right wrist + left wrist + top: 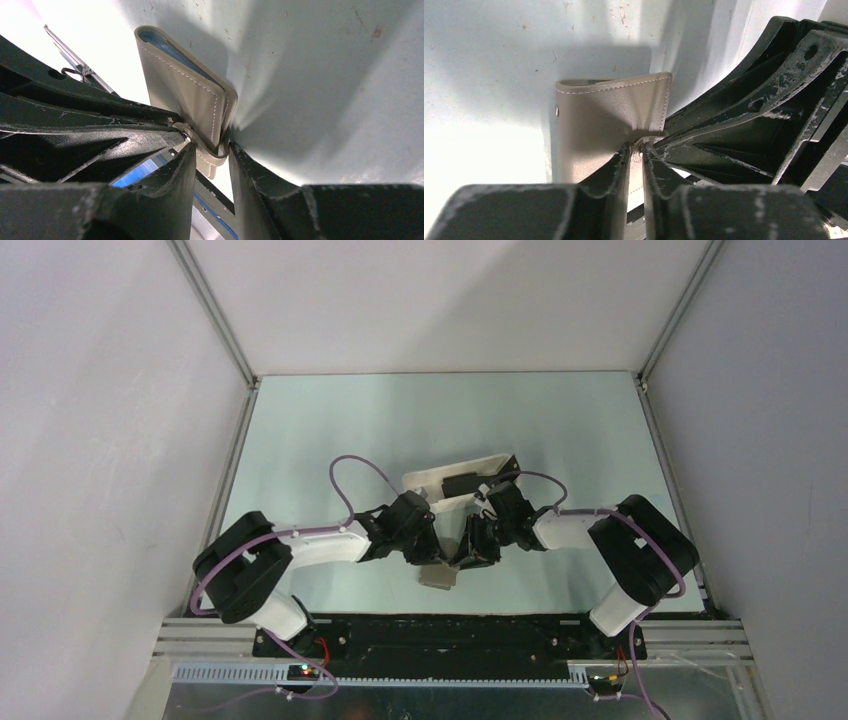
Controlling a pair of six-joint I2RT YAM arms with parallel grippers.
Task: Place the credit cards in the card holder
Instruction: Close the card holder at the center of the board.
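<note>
The card holder (609,115), at the near middle of the table (560,420), looks light and floppy (best gripped near stitched edges), one flap nipped by the left gripper (636,150), its folded edge clamped in the right gripper (210,145)

One card holder (437,577), one white tray (425,480), two end effectors (428,558) (470,552).
</note>
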